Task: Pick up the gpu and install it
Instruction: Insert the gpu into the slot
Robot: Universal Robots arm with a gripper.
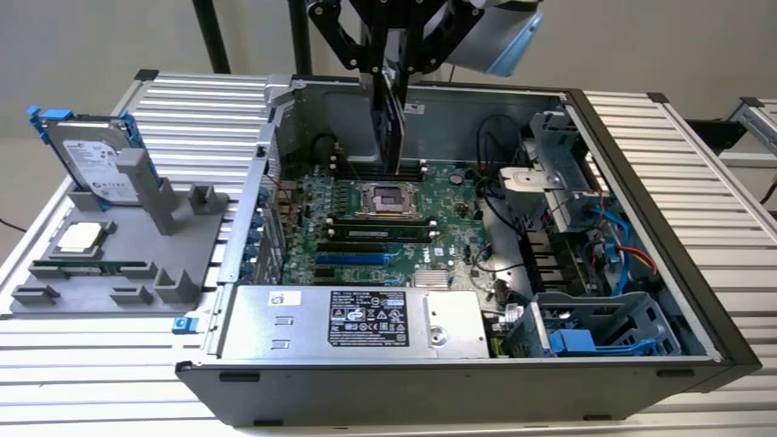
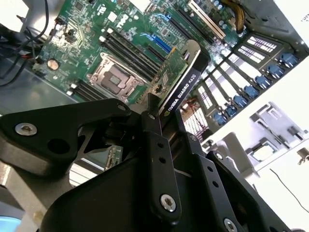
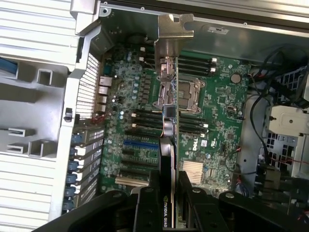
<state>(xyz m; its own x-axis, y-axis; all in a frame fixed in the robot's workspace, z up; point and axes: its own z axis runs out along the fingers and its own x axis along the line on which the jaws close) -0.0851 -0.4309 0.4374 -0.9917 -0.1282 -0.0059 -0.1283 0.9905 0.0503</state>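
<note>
Closest to the wrist cameras, the gripper point(image 2: 165, 118) has its black fingers point(image 2: 157, 159) closed tight on the gpu point(image 2: 186, 82), one on each flat face of the card. It grips the card near the middle, away from the silver bracket point(image 3: 174, 31). I'd guess that is meant to keep the bracket and the connector edge free.

From where I stand, the gpu point(image 1: 391, 127) is held roughly level in the gripper point(image 1: 391, 77), above the open computer case point(image 1: 661, 196). It is held high over the middle of the motherboard point(image 1: 456, 238), about over the processor socket point(image 1: 388, 198). It doesn't touch the board, and it is not seated in the expansion slots point(image 1: 352, 259), which sit well below it towards the near side.

On the exterior view's left, outside the case, stands the grey parts holder point(image 1: 134, 273) with a hard drive point(image 1: 91, 159) upright in it.
</note>
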